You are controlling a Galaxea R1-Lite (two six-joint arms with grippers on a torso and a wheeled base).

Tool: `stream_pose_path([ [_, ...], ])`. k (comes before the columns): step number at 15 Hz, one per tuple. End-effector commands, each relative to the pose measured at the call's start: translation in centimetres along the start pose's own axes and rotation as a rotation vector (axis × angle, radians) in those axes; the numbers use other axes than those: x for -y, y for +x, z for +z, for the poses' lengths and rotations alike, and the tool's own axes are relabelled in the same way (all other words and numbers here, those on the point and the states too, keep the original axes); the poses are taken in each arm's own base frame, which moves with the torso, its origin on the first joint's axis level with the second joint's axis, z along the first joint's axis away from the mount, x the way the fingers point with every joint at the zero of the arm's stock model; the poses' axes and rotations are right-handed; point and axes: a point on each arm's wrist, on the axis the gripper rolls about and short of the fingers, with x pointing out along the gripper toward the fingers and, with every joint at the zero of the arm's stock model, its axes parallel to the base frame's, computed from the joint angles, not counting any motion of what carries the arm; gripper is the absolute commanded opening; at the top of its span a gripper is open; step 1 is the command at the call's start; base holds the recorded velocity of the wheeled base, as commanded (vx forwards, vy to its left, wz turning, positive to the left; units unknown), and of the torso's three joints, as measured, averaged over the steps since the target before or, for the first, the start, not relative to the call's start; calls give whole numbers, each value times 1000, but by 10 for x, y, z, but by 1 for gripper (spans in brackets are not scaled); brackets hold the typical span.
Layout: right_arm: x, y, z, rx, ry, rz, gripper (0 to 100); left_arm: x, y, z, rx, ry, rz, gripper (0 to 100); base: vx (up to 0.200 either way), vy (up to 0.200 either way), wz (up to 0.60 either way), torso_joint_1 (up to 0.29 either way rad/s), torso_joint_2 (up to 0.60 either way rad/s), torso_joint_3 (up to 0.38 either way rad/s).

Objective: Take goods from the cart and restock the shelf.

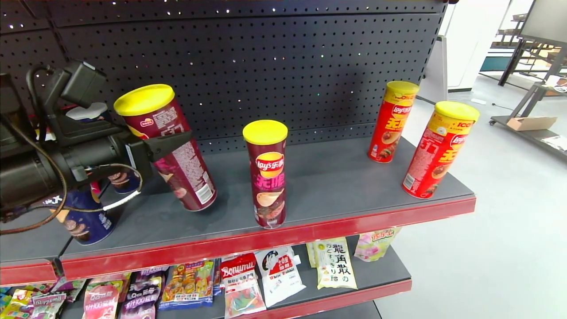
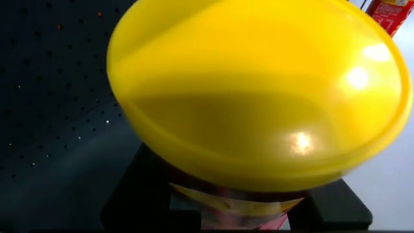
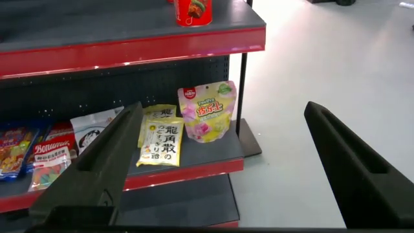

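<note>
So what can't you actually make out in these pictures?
- Maroon can: head view, unclear whether its base rests on the shelf.
- Its body: left wrist view, mostly hidden under the yellow lid.
- Blue can: head view, top behind the left arm.
- Red can: right wrist view, cut by the top edge.

We see bright, even overhead light on the grey shelf (image 1: 336, 186); the tilted can (image 1: 190, 168) throws a soft shadow beneath it. Pinpoints of light pierce the dark pegboard (image 1: 266, 57). Three glare spots sit on the yellow lid (image 2: 259, 90). Straight lines bend near the head view's edges.
</note>
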Motion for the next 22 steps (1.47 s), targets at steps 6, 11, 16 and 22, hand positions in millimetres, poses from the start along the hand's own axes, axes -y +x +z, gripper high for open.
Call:
stream_pose_path([
  [6, 0, 0, 0, -2, 0, 0, 100, -11, 49, 0, -9, 2, -25, 0, 0, 0, 0, 0, 0, 0],
  [11, 0, 0, 0, -2, 0, 0, 100, -7, 104, -5, 16, 17, -7, 0, 0, 0, 0, 0, 0, 0],
  [16, 0, 0, 0, -2, 0, 0, 100, -16, 138, -7, 36, 28, 72, 0, 0, 0, 0, 0, 0, 0],
  [22, 0, 0, 0, -2, 0, 0, 100, -19, 165, -11, 10, 10, 131, 0, 0, 0, 0, 0, 0, 0],
])
